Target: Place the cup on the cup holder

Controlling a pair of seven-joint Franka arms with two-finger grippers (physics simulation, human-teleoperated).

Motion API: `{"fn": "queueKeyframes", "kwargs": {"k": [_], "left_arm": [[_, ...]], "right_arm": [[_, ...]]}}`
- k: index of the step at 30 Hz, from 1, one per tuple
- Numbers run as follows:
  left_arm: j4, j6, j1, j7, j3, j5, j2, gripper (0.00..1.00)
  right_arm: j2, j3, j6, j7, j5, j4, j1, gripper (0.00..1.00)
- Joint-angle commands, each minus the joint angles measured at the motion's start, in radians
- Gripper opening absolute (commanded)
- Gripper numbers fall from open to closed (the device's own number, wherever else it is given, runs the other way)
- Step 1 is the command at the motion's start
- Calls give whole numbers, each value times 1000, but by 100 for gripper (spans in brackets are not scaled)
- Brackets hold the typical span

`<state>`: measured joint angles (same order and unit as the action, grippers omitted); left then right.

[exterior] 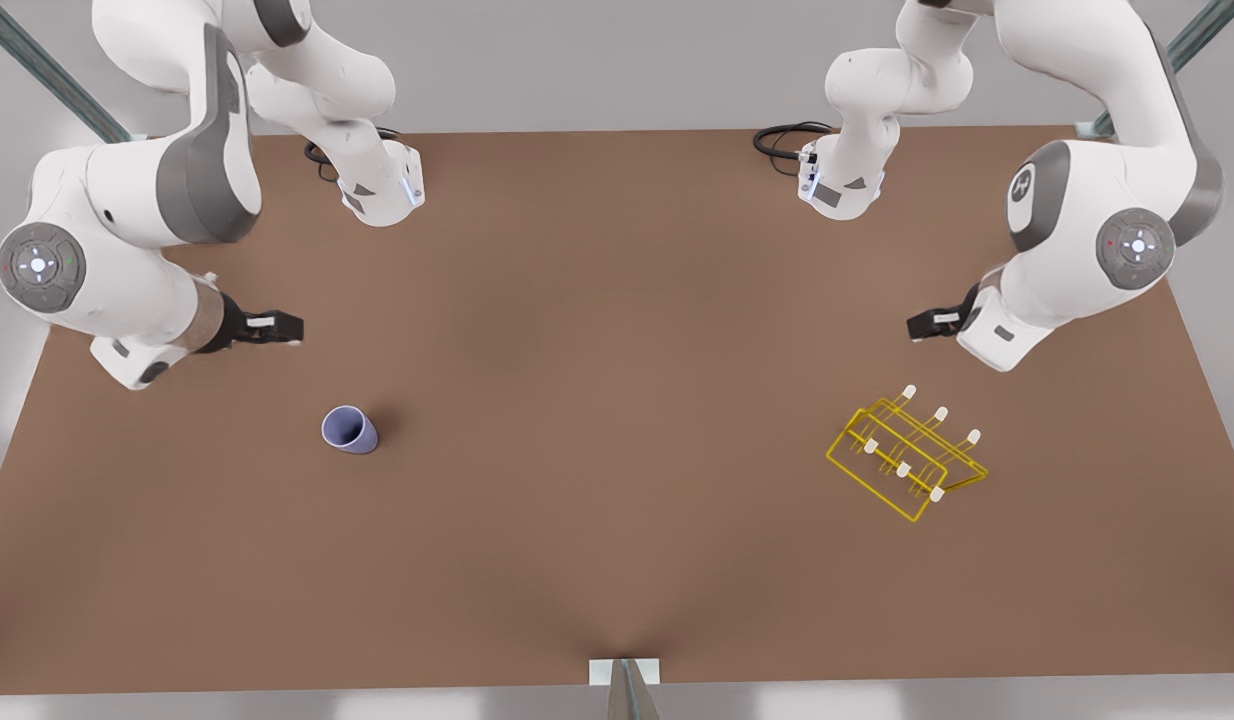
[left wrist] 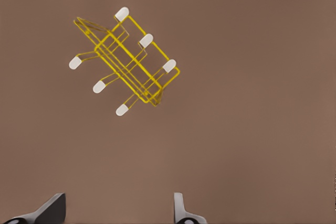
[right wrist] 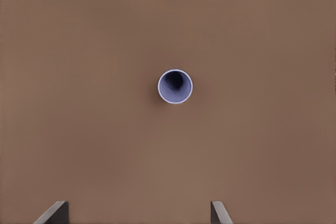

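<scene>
Front view gives you the layout: the cup [exterior: 349, 430] stands upright, mouth up, on the brown table [exterior: 617, 560] at left of centre, and the cup holder [exterior: 907, 458] sits well apart from it at right of centre, all six capped pegs bare.

Right gripper [exterior: 273, 327], at the frame's left edge area, hangs just above and to the left of the cup; its wrist camera looks straight down into the cup [right wrist: 175, 86], centre frame, fingertips [right wrist: 52, 213] spread wide at the bottom corners, nothing between them.

Left gripper [exterior: 927, 324], right side of the front view, waits over the rack; its wrist view has the cup holder [left wrist: 123, 61] in the upper left, fingertips [left wrist: 181, 211] spread and empty too.

Step in hand looks like the approach, nothing grasped yet. Next you'd likely drop the right gripper over the cup, straddle the wall, pinch, then carry it across and upend it onto a peg.
</scene>
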<state>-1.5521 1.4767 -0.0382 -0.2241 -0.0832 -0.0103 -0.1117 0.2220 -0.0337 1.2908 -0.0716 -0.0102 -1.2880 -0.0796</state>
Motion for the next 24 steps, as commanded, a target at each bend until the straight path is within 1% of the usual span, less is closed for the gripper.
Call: {"fn": "queueKeyframes", "kwargs": {"k": [1, 3, 6, 7, 8, 9, 10, 11, 12, 14, 16, 17, 19, 21, 23, 24], "left_arm": [[6, 71, 0, 65, 0, 1, 0, 100], [6, 70, 0, 66, 0, 1, 0, 100], [7, 54, -2, 66, 0, 0, 0, 100], [7, 53, -2, 66, 0, 1, 0, 100], [7, 48, -2, 66, 0, 1, 0, 100], [7, 48, 0, 66, 0, 1, 0, 100], [7, 48, -2, 66, 0, 1, 0, 100], [7, 48, 0, 66, 0, 1, 0, 100], [7, 47, -2, 66, 0, 1, 0, 100], [7, 45, -2, 65, 0, 1, 0, 100], [7, 43, 0, 66, 0, 1, 0, 100], [6, 43, 0, 66, 0, 1, 0, 100], [6, 43, -2, 66, 0, 1, -2, 100], [6, 42, -2, 66, 0, 1, -2, 100], [6, 42, -2, 66, 0, 1, -2, 100], [6, 39, -2, 68, 0, 1, -2, 100]], "right_arm": [[-13, -2, 71, -33, -2, -8, 1, 100], [-1, -2, 71, -37, 4, -14, -11, 100], [261, -2, 130, -109, 55, -7, -173, 100], [296, -2, 195, -197, 55, -10, -215, 100], [315, -2, 226, -208, 50, -13, -224, 100], [320, -2, 323, -208, 47, -40, -217, 100], [312, -2, 444, -180, 41, -123, -164, 100], [307, -2, 513, -134, 33, -188, -148, 100], [303, -2, 556, -131, 24, -224, -134, 100], [254, -2, 682, -129, 22, -356, -108, 100], [214, -2, 760, -125, 21, -464, -103, 100], [162, -3, 762, -122, 21, -524, -100, 100], [74, -5, 880, -117, 21, -700, -68, 100], [77, -3, 943, -111, 24, -708, -45, 100], [82, -3, 1048, -94, 24, -746, -49, 100], [83, -3, 1058, -96, 24, -749, -55, 100]]}}
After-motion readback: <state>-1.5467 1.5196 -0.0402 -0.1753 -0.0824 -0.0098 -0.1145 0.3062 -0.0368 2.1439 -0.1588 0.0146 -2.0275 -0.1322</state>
